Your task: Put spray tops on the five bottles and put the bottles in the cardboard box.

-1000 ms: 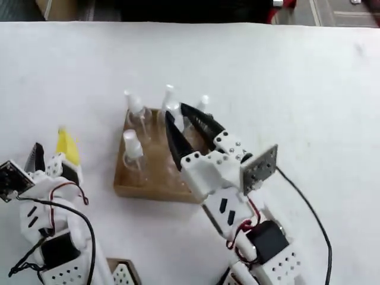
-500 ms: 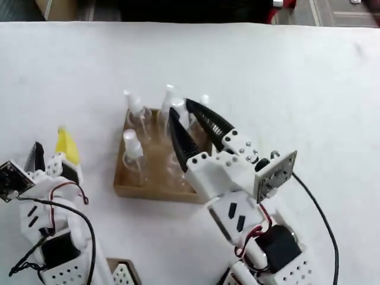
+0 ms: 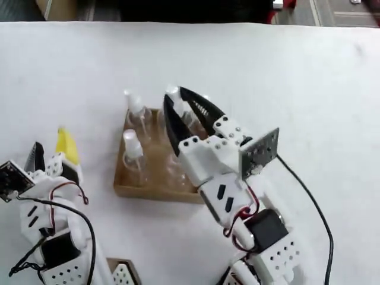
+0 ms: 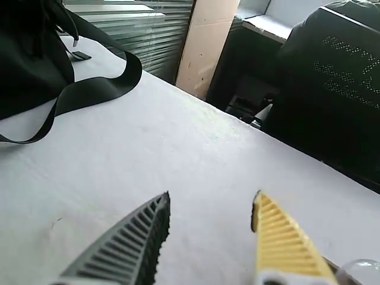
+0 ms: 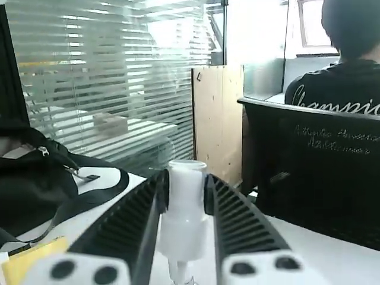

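Right gripper (image 3: 174, 95) over far side of cardboard box (image 3: 127, 189). Jaws pinching white spray top (image 5: 186, 184); its bottle below, mostly hidden by fingers. Corner bottle (image 3: 133, 107) upright, capped, at box's far-left corner. Left bottle (image 3: 132, 149) upright, capped, by left wall. Possibly more clear bottles behind gripper; count uncertain. Left gripper (image 4: 208, 205) low over white table (image 3: 297, 77), well apart from box, jaws spread.

shells (image 3: 205, 163) white, screw holes (image 3: 228, 127) | cables (image 3: 309, 206) red and black | right claw (image 5: 185, 177) black | left claw (image 4: 211, 202) grey-yellow
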